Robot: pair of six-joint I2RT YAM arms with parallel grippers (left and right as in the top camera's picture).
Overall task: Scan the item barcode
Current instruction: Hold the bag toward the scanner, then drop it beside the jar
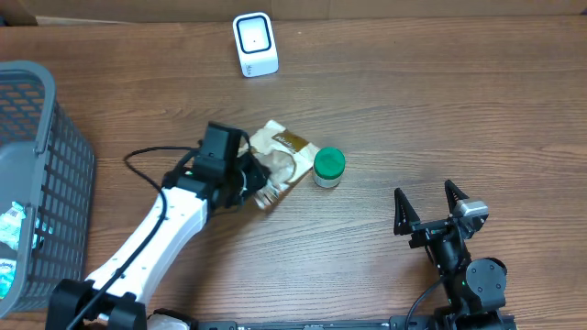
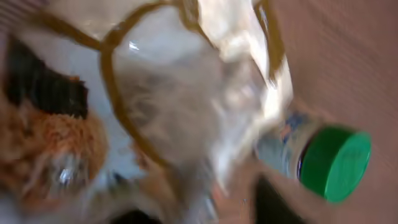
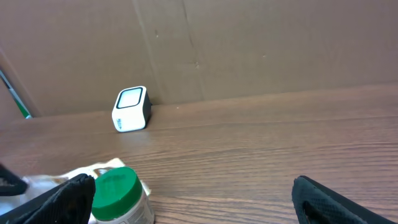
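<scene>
Pouch (image 1: 286, 151) lies touching left gripper (image 1: 259, 183) fingers, bottle (image 1: 328, 168) just beside

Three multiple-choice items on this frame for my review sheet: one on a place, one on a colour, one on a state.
1. Where does the scanner stand?
A. at the far edge of the table
B. in the basket
C. at the near edge

2. What colour is the cap of the jar?
A. red
B. green
C. blue

3. How is the right gripper?
A. shut on the jar
B. shut on the scanner
C. open and empty

Answers:
1. A, since the overhead view shows it at the top of the table, and the right wrist view shows it by the cardboard wall.
2. B, since the cap is green in all three views.
3. C, since its fingers stand wide apart over bare wood.
</scene>
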